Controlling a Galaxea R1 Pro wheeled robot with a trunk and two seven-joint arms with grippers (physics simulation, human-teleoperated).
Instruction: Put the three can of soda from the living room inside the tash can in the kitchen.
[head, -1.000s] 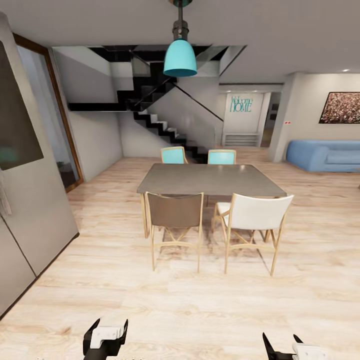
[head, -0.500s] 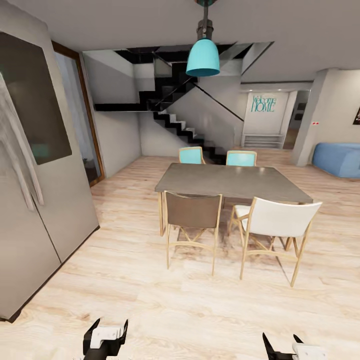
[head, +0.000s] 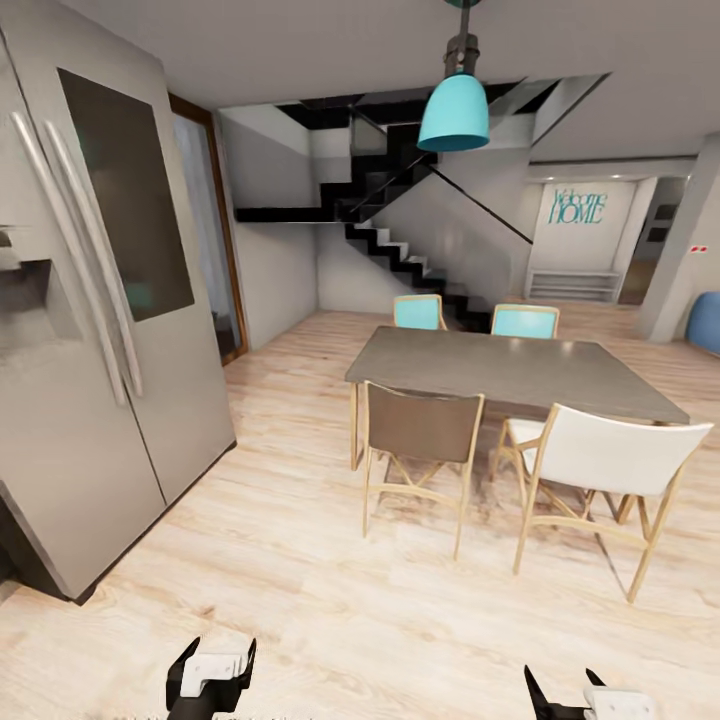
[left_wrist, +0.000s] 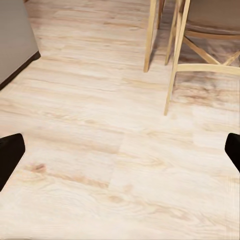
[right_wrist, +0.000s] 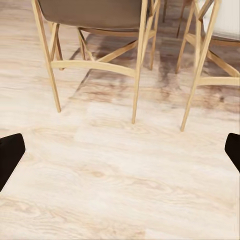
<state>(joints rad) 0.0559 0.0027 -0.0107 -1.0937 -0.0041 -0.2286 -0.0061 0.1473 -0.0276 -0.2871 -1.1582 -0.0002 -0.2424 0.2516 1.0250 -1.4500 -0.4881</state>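
Two chairs (right_wrist: 95, 35) on plank floor (right_wrist: 120, 170)

Pale matt wood plank floor (head: 300, 560), brushed metal fridge (head: 90, 400)

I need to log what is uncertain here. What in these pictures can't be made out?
- Blue sofa, head view: cut off by the picture's edge.
- Fridge, head view: its near side runs past the edge.
- Brown chair, right wrist view: upper part cut off.
- Wall lettering, head view: too small and blurred to read surely.
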